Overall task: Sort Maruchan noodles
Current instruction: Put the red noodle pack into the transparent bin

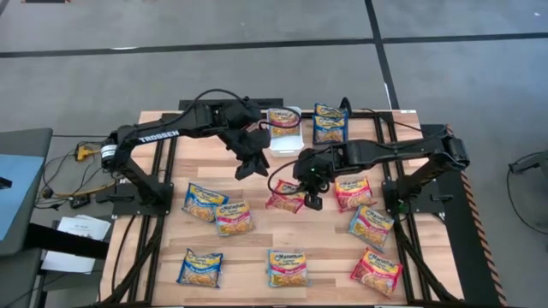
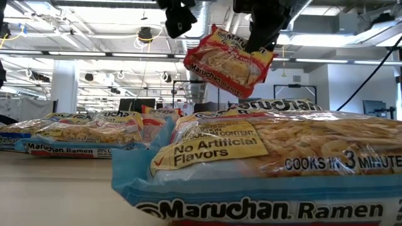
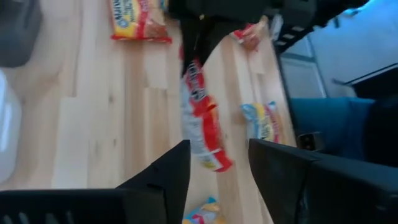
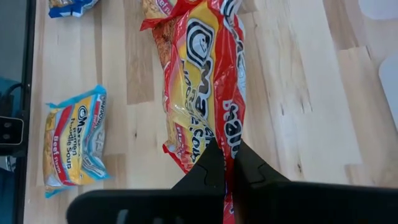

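Pinching a red packet [image 4: 205, 74] by its edge, my right gripper [image 4: 225, 163] lets it hang clear for handover; my left gripper [image 3: 217, 177], jaws apart, hovers higher up nearby.

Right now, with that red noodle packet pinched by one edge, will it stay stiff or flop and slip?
The red packet hangs tilted from the right gripper, so it probably swings. Its body looks fairly stiff, its wrapper glossy, so perhaps slippery.
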